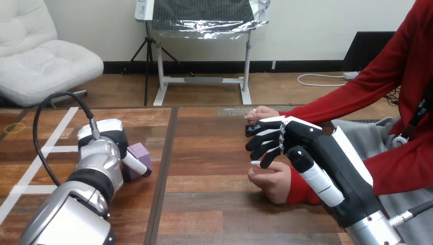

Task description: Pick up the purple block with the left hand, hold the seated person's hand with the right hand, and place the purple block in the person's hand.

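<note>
Purple block (141, 152), beside left hand (118, 142)

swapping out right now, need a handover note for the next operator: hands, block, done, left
Left hand: against the purple block, which appears to rest on the wooden table; grip cannot be told.
Right hand: between the person's farther hand and nearer hand, well above the nearer one; no hold yet.
Done: left hand at its target.
Left: lift the block, hold the person's hand, place the block in it.
</note>
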Controlling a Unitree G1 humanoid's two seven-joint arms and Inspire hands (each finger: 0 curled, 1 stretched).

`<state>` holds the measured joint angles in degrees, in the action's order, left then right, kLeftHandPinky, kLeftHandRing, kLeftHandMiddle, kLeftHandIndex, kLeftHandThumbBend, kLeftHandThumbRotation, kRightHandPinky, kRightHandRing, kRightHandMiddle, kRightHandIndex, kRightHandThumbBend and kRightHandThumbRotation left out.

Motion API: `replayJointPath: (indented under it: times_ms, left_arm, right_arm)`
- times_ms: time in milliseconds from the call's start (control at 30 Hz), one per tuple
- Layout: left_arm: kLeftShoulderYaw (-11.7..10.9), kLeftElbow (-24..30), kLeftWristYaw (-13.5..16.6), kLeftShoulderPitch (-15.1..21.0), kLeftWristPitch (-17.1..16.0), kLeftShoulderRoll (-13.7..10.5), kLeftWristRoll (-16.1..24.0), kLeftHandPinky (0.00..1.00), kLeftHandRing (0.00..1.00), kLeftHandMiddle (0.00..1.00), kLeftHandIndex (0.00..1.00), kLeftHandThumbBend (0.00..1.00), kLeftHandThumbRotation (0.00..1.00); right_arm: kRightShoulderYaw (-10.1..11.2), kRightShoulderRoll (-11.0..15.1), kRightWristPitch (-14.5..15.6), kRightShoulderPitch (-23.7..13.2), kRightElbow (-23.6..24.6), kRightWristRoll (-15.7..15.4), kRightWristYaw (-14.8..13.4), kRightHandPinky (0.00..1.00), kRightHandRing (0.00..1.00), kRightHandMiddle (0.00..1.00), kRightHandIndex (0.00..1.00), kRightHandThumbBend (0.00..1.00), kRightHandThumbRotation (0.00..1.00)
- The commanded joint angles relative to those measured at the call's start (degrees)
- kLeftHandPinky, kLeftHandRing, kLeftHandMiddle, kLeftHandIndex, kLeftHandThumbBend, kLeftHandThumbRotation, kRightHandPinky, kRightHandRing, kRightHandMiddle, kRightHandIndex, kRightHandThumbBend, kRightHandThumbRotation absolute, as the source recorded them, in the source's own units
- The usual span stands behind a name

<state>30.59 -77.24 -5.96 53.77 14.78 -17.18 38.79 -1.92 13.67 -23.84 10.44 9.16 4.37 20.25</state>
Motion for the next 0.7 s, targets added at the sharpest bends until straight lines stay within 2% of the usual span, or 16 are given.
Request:
replayJointPath:
  times_ms: [0, 667]
  left_arm:
    - [-0.2, 0.7, 1.5, 3.6, -0.3, 0.0, 0.1, 0.61, 0.77, 0.8, 0.78, 0.79, 0.36]
    - [-0.5, 0.6, 3.2, 3.2, -0.9, 0.1, -0.2, 0.58, 0.75, 0.8, 0.8, 0.79, 0.34]
  right_arm:
    - [0.2, -0.1, -0.1, -1.9, 2.8, 0.5, -0.3, 0.44, 0.55, 0.6, 0.66, 0.84, 0.94]
    - [0.1, -0.3, 0.0, -1.9, 2.9, 0.5, -0.5, 0.44, 0.55, 0.59, 0.65, 0.84, 0.93]
